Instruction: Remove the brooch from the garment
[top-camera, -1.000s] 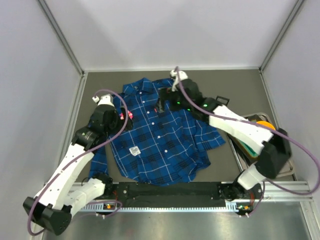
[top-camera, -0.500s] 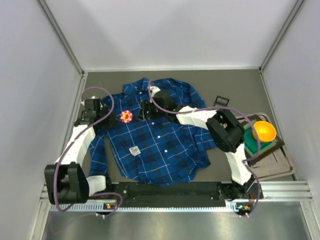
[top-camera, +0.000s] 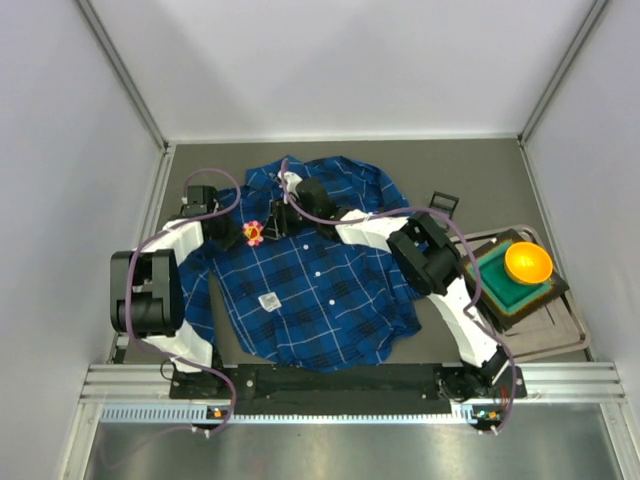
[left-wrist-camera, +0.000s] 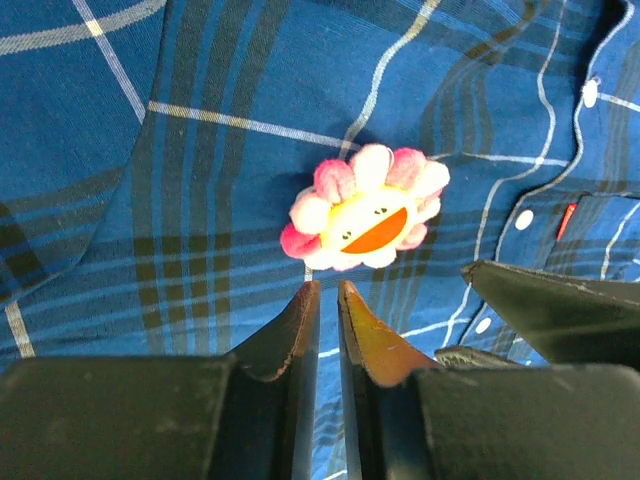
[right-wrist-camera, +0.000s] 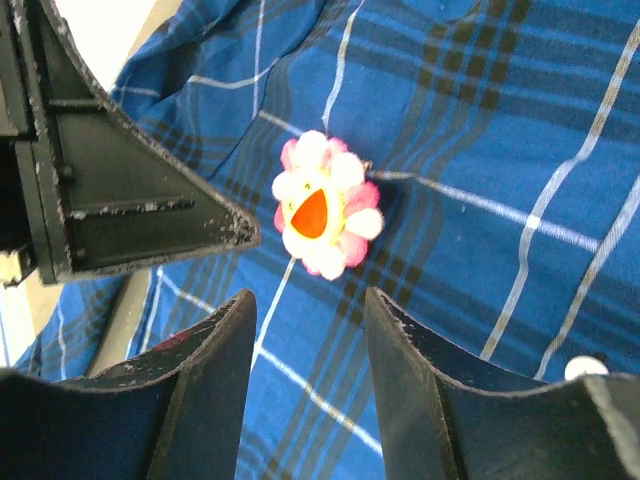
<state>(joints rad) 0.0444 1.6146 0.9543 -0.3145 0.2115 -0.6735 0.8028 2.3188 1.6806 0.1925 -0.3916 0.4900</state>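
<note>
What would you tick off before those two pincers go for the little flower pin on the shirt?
1. Brooch in plain sight, face up on the garment: ok.
2. Right pincer open, with the brooch just ahead of its tips: ok.
3. Left pincer ready to grip: not ok. Its jaws are almost closed on nothing, just short of the brooch.
4. Pincers not touching each other: ok, though they are close together.
5. How the pin is fastened underneath: cannot tell, as the brooch itself hides it.
</note>
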